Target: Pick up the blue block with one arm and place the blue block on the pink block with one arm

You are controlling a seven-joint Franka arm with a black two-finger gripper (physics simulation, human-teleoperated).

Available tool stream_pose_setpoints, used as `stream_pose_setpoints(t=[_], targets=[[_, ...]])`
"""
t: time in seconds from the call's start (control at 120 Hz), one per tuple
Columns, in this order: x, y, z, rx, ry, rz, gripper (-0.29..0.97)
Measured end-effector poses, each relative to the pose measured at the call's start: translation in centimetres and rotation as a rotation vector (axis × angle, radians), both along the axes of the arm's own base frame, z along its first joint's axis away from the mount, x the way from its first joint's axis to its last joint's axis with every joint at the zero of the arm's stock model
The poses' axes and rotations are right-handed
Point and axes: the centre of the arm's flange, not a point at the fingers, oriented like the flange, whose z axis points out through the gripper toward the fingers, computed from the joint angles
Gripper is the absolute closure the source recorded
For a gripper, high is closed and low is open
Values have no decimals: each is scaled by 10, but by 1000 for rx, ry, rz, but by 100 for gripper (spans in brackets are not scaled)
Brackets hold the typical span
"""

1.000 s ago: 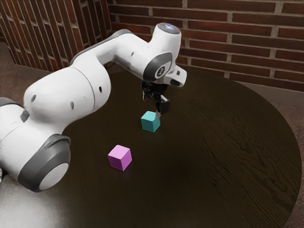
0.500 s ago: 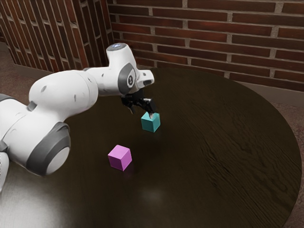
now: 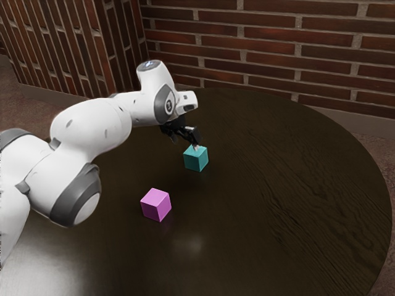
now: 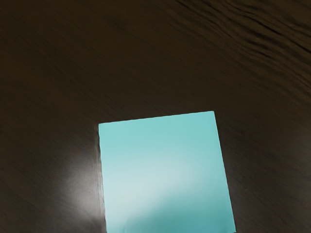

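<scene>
Blue block [image 3: 195, 160]: on table [image 3: 284, 185], apart from pink block [image 3: 155, 205]; gripper [image 3: 191, 142] poised just above for pickup, claw spread indeterminable.

Exterior looks down across table [image 3: 296, 185]; wrist hangs close over shared blue block [image 4: 163, 170]

Round table [image 3: 296, 185], dark wood grain, dull glare patch toward the near edge. Red brick wall [image 3: 278, 43] with pale mortar behind the far edge. Brown floor [image 3: 378, 137] between them.
</scene>
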Motion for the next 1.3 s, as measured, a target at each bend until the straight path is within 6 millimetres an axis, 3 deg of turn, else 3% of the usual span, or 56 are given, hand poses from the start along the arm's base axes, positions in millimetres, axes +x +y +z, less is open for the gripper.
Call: stream_pose_setpoints(t=[0.142, 0.3, 0.492, 0.75, 1.1, 1.3], targets=[[5, 17, -30, 11, -1, 6, 0], [14, -6, -11, 16, -63, -40, 0], [13, -19, -14, 15, -68, -39, 0], [3, 5, -36, 7, -19, 78, 0], [10, -17, -25, -14, -45, 90, 0], [11, -10, -35, -3, -38, 87, 0]])
